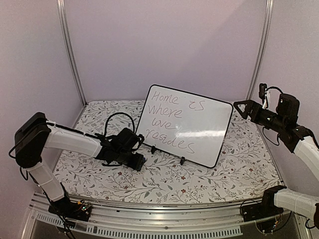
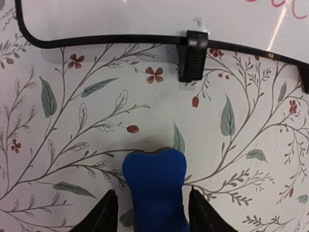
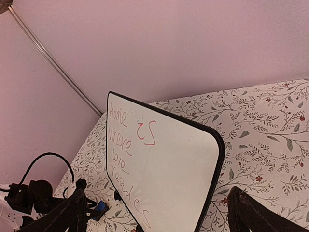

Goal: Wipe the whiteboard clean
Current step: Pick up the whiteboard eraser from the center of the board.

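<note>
The whiteboard (image 1: 199, 124) stands tilted on small black feet at the middle of the table, with pink-purple handwriting on its left half. It also shows in the right wrist view (image 3: 174, 164), and its lower rim shows in the left wrist view (image 2: 145, 19). A blue eraser (image 2: 154, 188) lies on the cloth just in front of the board. My left gripper (image 2: 150, 193) is low over it, its fingers open on either side with small gaps. My left gripper (image 1: 135, 158) sits near the board's lower left corner. My right gripper (image 1: 238, 107) is open, raised beside the board's upper right corner, and empty (image 3: 155, 193).
A floral tablecloth (image 1: 224, 174) covers the table. A black foot (image 2: 193, 55) of the board stands close ahead of the eraser. A black cable (image 1: 117, 119) loops behind the left arm. Pale walls and metal posts (image 1: 72, 55) close in the back and sides.
</note>
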Tool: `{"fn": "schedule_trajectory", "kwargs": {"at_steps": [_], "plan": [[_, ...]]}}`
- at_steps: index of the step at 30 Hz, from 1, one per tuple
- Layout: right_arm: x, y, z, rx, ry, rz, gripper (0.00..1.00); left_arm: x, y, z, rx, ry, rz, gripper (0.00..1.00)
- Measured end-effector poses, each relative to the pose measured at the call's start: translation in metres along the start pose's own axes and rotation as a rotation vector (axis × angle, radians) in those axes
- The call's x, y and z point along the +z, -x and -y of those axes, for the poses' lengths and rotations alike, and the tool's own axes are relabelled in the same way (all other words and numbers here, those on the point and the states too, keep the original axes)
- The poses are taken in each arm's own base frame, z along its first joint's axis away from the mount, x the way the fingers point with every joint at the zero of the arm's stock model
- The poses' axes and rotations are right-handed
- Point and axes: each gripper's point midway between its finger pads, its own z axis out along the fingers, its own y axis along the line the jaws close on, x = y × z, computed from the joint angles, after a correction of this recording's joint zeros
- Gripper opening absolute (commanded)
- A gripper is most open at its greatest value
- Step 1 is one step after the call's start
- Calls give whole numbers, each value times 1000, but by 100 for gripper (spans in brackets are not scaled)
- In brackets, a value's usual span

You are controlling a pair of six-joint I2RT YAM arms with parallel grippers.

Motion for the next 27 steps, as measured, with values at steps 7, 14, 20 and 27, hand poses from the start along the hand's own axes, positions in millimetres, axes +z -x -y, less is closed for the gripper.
{"fn": "schedule_trajectory", "kwargs": {"at_steps": [7,14,20,27], "plan": [[0,0,0,0,0,0,99,3,-3,-1,1,2,-13,47],[0,0,0,0,0,0,99,3,-3,-1,4,2,-13,45],[1,-1,1,2,-2,-3,99,3,-4,-1,5,3,-15,45],[2,-2,2,5,-4,-8,99,4,-4,-1,5,3,-16,46]]}}
